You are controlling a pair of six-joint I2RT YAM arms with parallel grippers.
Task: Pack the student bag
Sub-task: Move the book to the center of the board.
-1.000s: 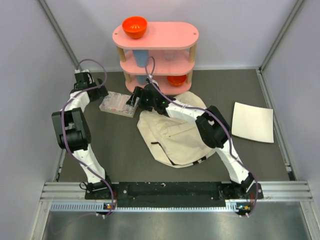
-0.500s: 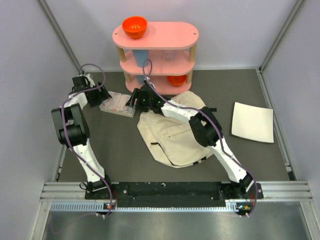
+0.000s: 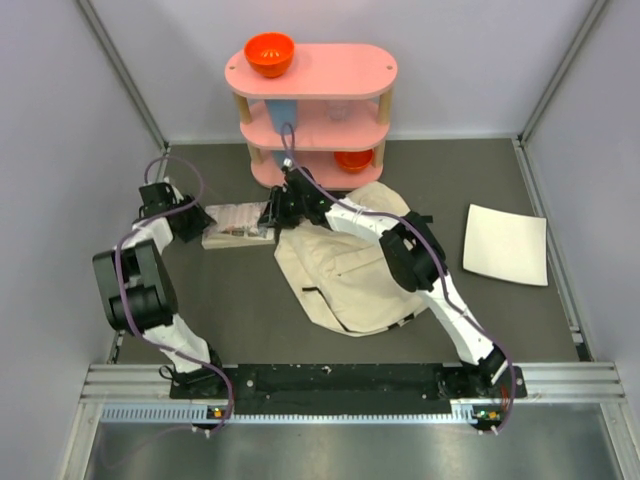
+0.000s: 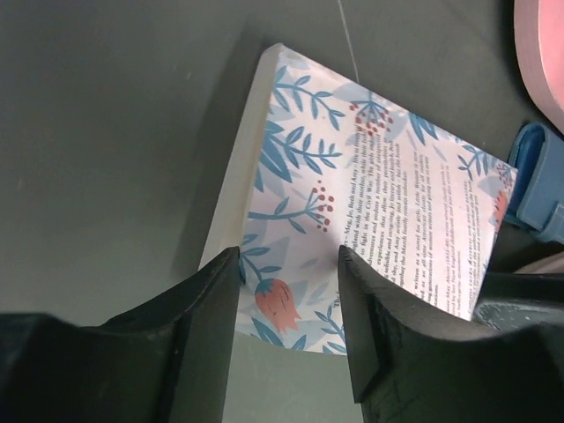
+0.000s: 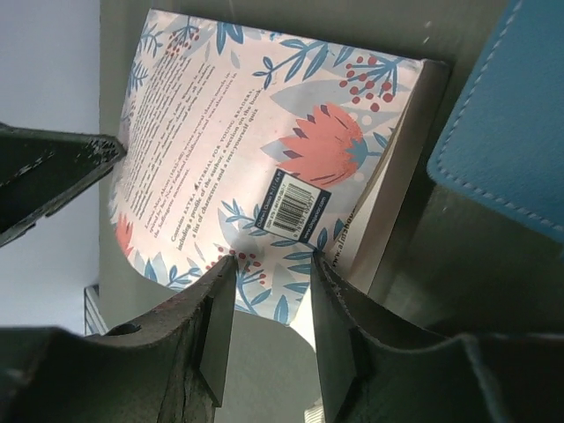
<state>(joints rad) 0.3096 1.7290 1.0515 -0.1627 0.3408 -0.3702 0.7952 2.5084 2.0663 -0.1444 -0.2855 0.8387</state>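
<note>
Overhead view of the dark counter [image 3: 240, 300] with two arms converging on a paperback book [image 3: 232, 222] at rear left, in front of a pink three-tier shelf [image 3: 330, 72]. The student bag [image 3: 340, 275], a cream canvas backpack with black zipper pulls, lies flat at mid-counter just right of the book. Its rear edge is near the foot of the shelf, and the right arm's forearm crosses over its upper part.

The left claw [image 3: 197, 222] meets the book's left end and the right claw [image 3: 272, 212] its right end, so the book sits between them. In the left wrist view the left claw [image 4: 288, 256] stands about half spread. Its black fingers [image 4: 207, 326] lie over the near edge of the floral cover [image 4: 370, 194], which is wider than the gap, and no clamped hold can be made out. In the right wrist view the right claw [image 5: 273, 264] is likewise partly spread, somewhat narrower. Its fingertips [image 5: 216, 308] are at the cover's edge below the barcode [image 5: 298, 211], again with no evident hold. A blue stitched item [image 5: 502, 115] lies just beside the book's page edge.

An orange bowl [image 3: 269, 53] stands on the top tier of the shelf, and a flat white sheet [image 3: 505, 243] lies at far right, well apart from the bag
</note>
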